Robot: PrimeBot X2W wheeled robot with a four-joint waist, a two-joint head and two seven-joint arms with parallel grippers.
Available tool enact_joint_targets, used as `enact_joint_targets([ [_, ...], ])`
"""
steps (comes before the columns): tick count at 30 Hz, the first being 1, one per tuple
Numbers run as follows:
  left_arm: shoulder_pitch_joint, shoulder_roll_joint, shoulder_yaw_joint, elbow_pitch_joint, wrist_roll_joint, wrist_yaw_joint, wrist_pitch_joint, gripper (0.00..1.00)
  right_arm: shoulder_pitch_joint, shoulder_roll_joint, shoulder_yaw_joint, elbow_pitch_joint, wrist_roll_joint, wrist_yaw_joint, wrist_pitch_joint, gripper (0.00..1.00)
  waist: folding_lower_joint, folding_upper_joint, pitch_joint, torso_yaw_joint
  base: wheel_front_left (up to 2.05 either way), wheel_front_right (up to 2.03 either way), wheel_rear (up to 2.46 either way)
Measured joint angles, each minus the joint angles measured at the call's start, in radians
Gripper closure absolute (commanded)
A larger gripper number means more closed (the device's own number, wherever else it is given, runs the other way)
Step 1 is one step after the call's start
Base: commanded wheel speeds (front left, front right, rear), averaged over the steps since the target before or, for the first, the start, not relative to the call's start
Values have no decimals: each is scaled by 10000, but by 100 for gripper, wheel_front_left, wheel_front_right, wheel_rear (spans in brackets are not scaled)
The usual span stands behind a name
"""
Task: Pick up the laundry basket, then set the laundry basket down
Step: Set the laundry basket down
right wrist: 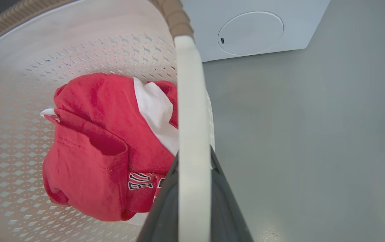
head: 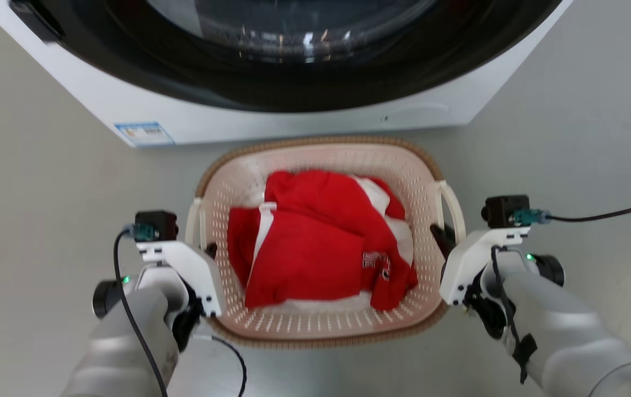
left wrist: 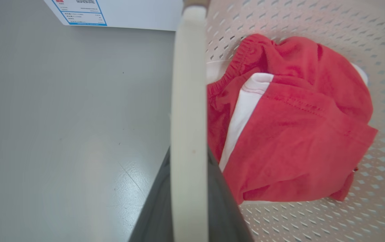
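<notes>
Find the laundry basket [head: 315, 325] at the centre of the frame, over the grey floor [head: 28, 193], just below the washer [head: 293, 118] at the top. Note the left gripper [head: 210, 251] closed narrow on the left handle [head: 195, 223], and the right gripper [head: 441, 234] closed likewise on the right handle [head: 453, 207]. For a good lift, raise both arms together, slowly and at equal height, to avoid tilting or slipping. Inside, only crumpled red and white clothes [head: 315, 248], lying in the middle; keep level so nothing slides.
</notes>
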Motion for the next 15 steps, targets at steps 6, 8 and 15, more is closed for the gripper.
enact_joint_targets([
  [6, -599, 19, 0, 4, 13, 2, -291, 100, -515, -142, 44, -142, 17, 0, -290, 100, 0, 0, 919, 38, 0, 0, 0],
  [8, -784, 27, 0, 6, 13, 35, -441, 100, -671, -165, 50, -163, 69, 0, -378, 100, 0, 0, 1207, 51, 0, 0, 0],
  [15, -1217, 31, 2, 10, 82, 111, -823, 100, -1108, -293, 130, -307, 100, 0, -640, 100, 0, 0, 2058, 93, 0, 0, 0],
])
